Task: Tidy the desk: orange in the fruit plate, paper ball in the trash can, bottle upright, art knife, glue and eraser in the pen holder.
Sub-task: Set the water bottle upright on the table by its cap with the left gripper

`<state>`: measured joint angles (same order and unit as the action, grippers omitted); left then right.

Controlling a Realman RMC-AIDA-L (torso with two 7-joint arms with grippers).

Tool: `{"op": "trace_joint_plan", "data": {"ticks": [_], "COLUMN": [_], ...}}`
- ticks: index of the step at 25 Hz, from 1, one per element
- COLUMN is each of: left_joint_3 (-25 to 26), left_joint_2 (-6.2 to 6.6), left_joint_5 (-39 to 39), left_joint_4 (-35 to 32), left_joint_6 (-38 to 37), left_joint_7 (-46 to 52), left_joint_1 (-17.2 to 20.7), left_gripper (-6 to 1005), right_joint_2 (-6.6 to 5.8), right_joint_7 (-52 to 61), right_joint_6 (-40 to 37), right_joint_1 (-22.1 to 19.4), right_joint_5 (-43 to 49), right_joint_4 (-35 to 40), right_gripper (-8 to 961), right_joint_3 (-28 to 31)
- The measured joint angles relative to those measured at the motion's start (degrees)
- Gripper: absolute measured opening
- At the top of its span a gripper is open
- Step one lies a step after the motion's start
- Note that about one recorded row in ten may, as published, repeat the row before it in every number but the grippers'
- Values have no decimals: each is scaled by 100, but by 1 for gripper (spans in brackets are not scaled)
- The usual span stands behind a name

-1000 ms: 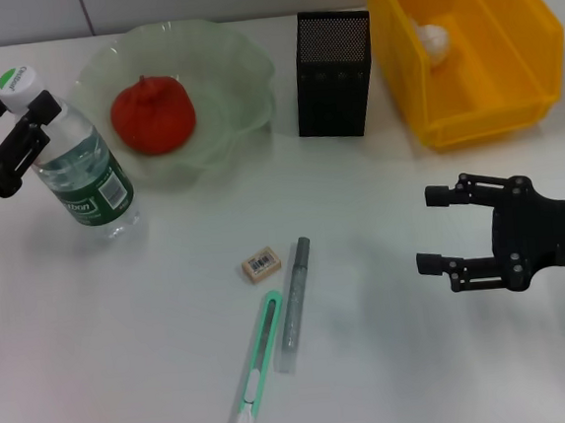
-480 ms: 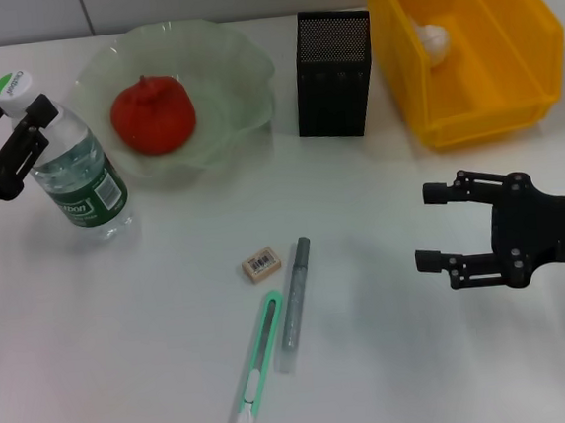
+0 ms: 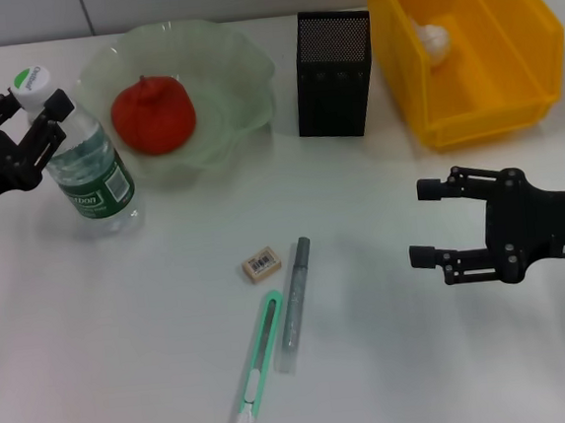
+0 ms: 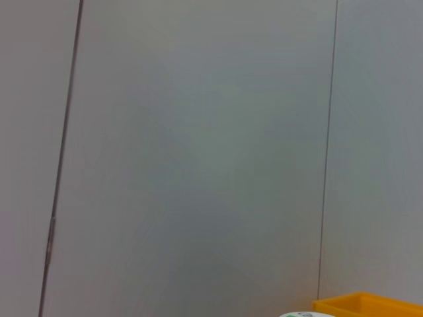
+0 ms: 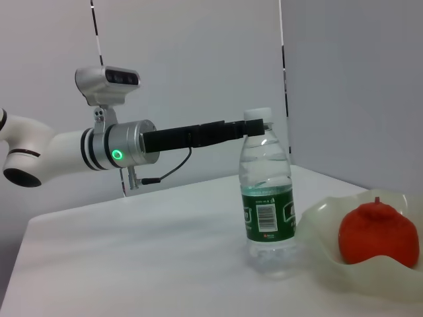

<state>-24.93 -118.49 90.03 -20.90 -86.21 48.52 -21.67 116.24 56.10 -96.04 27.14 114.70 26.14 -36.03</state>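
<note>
The clear plastic water bottle with green label point(image 3: 87, 164) is stood beside the pale green glass fruit plate point(image 3: 227, 88), pinched at its neck by the left gripper point(image 3: 29, 115). A topple is risked if it is released off balance. A second ago it was tilted. The right gripper point(image 3: 428, 221), spread, is held well clear.

A plain white desk point(image 3: 404, 359) fills the head view and shows as a pale surface in the right wrist view. Behind it stands a grey wall point(image 4: 198, 145) of flat panels, split by thin dark vertical seams, seen in both wrist views and along the desk's far edge.
</note>
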Motion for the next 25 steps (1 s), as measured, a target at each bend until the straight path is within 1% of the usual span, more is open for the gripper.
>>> {"op": "trace_joint_plan", "data": {"ticks": [12, 25], "left_joint_3": [-59, -69], "left_joint_2": [1, -8], "left_joint_5": [41, 26], "left_joint_4": [10, 149], "left_joint_6": [181, 196], "left_joint_7": [-35, -180], "left_joint_1": [-22, -31], "left_gripper": [439, 439], "right_joint_2": [7, -13], "right_joint_7": [58, 68], "right_joint_6": [6, 7], "right_joint_1": [2, 28], "right_joint_5": [0, 0], "right_joint_4": [5, 14], "right_gripper": [818, 817], "right_joint_3": [9, 9]}}
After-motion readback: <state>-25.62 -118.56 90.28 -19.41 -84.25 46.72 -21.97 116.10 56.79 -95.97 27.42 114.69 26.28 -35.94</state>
